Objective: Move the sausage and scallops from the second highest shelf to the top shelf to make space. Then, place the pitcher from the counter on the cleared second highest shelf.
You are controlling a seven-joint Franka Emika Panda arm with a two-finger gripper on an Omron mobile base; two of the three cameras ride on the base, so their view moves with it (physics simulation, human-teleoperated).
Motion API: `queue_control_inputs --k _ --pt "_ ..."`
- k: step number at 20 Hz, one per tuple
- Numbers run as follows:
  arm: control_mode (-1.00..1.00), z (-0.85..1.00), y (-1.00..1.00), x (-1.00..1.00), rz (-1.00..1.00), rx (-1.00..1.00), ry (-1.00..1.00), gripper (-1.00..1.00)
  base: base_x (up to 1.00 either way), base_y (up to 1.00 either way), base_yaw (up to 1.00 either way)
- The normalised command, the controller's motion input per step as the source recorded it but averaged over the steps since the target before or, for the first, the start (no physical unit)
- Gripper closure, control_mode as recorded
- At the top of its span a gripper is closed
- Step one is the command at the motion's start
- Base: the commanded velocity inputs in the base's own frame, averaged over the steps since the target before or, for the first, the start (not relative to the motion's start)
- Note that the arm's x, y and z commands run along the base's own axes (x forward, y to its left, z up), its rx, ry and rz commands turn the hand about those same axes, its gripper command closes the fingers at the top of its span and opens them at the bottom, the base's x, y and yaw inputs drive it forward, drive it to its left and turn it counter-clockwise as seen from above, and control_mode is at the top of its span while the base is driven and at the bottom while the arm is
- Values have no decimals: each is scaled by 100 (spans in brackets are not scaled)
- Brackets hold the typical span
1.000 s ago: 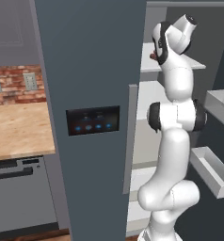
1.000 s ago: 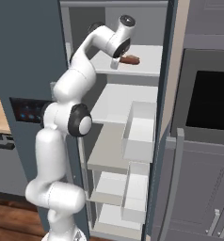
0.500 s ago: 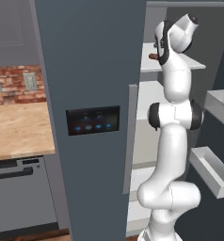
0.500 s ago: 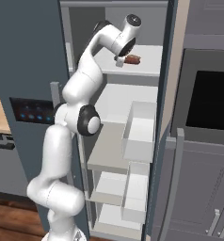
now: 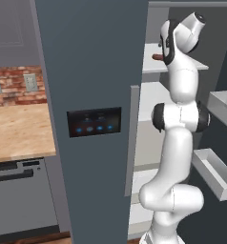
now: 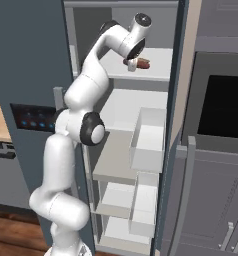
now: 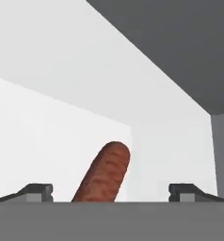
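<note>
a: going left to right in the left base view, what's there?

b: the counter at 9 o'clock, brick wall behind it. then the fridge door with a dark panel of small blue lights.

a: any writing on that panel?

b: none i can read. the marks are too small. no brand or label anywhere else either.

a: and the sausage?

b: right of the door, at about 1 o'clock, the sausage peeks out beside the arm, over a pale shelf. the arm hides most of it there.

a: the right base view?

b: the arm rises from 7 o'clock and bends up to 12. the gripper is at the sausage, over the highest shelf board i can see in the fridge. door bins stand further right, and an oven at 3 o'clock.

a: which way does the sausage lie?

b: in that view its long axis runs about level, the free end toward 3 o'clock, away from the gripper.

a: and in the hand view?

b: the sausage rises from the bottom middle, its rounded end leaning toward 1 o'clock, lengthwise away from the camera. white fridge walls sit behind it.

a: are the fingers on it?

b: the fingertips are spread wide, one at 8 o'clock and one at 4, with the sausage between them and touching neither. whether it rests on the board or just above it, i cannot tell.
</note>
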Motion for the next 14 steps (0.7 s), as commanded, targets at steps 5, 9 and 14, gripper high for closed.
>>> queue_control_inputs --k 5,9,14 --pt "-100 -5 9 -57 0 -11 -3 -100 0 0 0" --pt "-100 -3 5 -71 0 -10 -2 -100 0 0 0" --pt "-100 -32 4 -99 0 -12 -8 -100 0 0 0"
